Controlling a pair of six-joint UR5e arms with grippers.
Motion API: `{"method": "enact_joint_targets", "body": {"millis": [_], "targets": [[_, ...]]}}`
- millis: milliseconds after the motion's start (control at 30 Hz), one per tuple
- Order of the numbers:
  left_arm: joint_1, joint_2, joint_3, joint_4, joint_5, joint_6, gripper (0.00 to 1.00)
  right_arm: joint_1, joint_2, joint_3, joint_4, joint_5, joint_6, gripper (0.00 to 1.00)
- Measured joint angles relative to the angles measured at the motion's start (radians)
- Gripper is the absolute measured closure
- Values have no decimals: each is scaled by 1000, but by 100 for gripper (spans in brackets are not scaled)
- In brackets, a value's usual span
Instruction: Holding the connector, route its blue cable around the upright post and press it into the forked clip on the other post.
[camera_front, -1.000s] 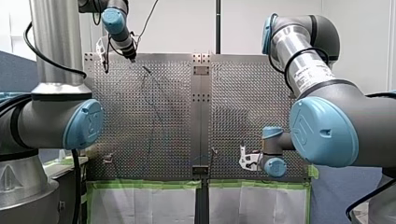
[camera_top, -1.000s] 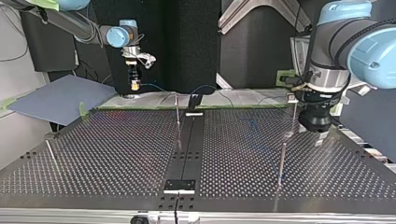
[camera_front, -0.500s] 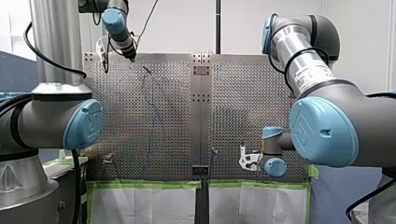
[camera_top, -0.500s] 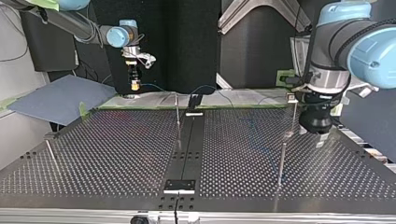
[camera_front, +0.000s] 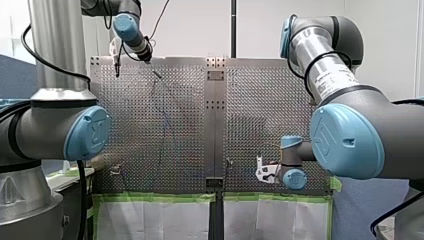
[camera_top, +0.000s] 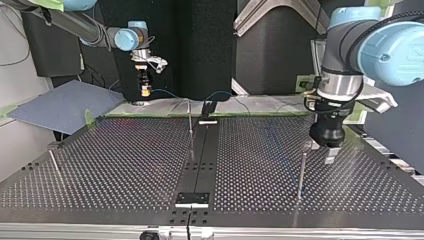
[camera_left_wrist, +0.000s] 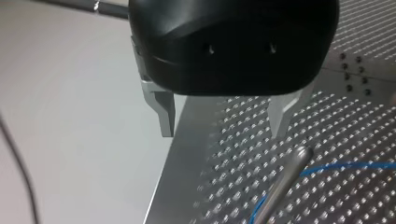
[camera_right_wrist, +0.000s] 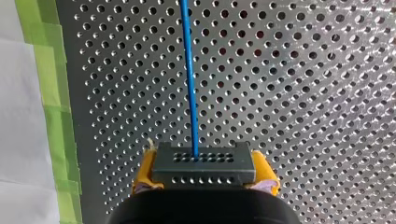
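Observation:
In the right wrist view my right gripper (camera_right_wrist: 204, 176) is shut, its yellow pads clamping a dark connector (camera_right_wrist: 203, 164). The blue cable (camera_right_wrist: 189, 79) runs from the connector straight ahead over the perforated table. In the top view that gripper (camera_top: 145, 91) hangs at the far left edge of the table. My left gripper (camera_left_wrist: 222, 123) stands open and empty, its metal fingers (camera_left_wrist: 164, 114) just above a slim upright post (camera_left_wrist: 286, 179) that the blue cable (camera_left_wrist: 348, 165) passes. In the top view my left gripper (camera_top: 320, 151) hovers by this post (camera_top: 301, 172) at the right.
More thin posts stand on the table: one by the centre rail (camera_top: 190, 119) and one at the top view's left (camera_top: 54, 164). Green tape (camera_right_wrist: 51, 93) lines the table's edge beside my right gripper. A blue sheet (camera_top: 65, 105) lies beyond the table's far left corner.
My left gripper has shifted leftward in the top view, closer over the right-hand post, still open. My right gripper and the connector have stayed in place.

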Motion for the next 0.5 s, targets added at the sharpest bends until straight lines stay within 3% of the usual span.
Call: {"method": "enact_joint_targets", "body": {"millis": [267,500], "targets": [[-38,2,-65,68,47,68,0,1,0,0,8,0,-3,100],[-69,2,-92,121,28,121,0,3,-1,0,32,3,-6,100]]}}
